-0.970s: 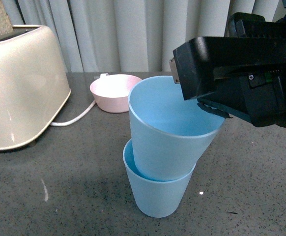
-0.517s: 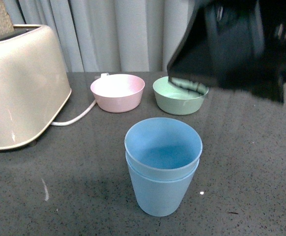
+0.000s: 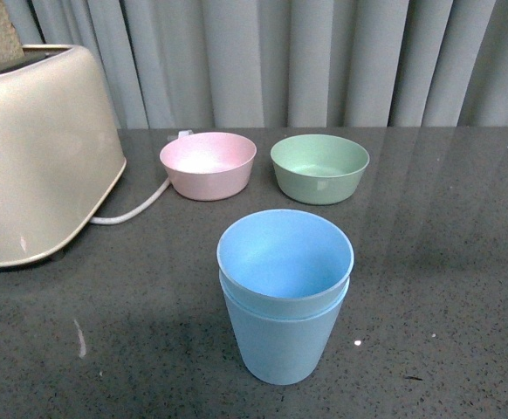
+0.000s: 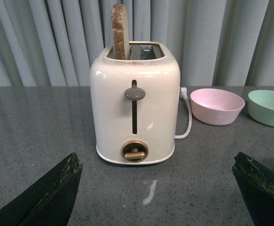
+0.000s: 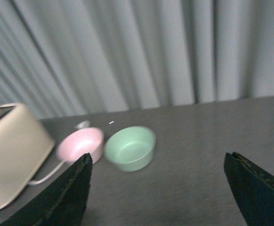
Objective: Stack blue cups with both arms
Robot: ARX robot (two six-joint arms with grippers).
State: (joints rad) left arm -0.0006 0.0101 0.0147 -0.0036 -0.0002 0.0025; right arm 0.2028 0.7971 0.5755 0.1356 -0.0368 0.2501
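Two blue cups [image 3: 285,292] stand nested, rims nearly level, on the tabletop [image 3: 446,262]. Left fingers [image 4: 43,197] and right fingers [image 5: 57,197] are spread wide, nothing between either pair.

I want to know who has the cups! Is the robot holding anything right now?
Nothing is held. Both sets of jaws are wide open and empty, and the two blue cups stand nested on the table by themselves.

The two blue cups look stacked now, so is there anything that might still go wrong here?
A few things, perhaps. The upper blue cup seems to sit slightly off-centre in the lower blue cup, so the tall stack might tip if bumped. Both end effectors, left end effector and right end effector, are open and empty; one passing low could knock it. The pink bowl and green bowl stand just behind and could get hit.
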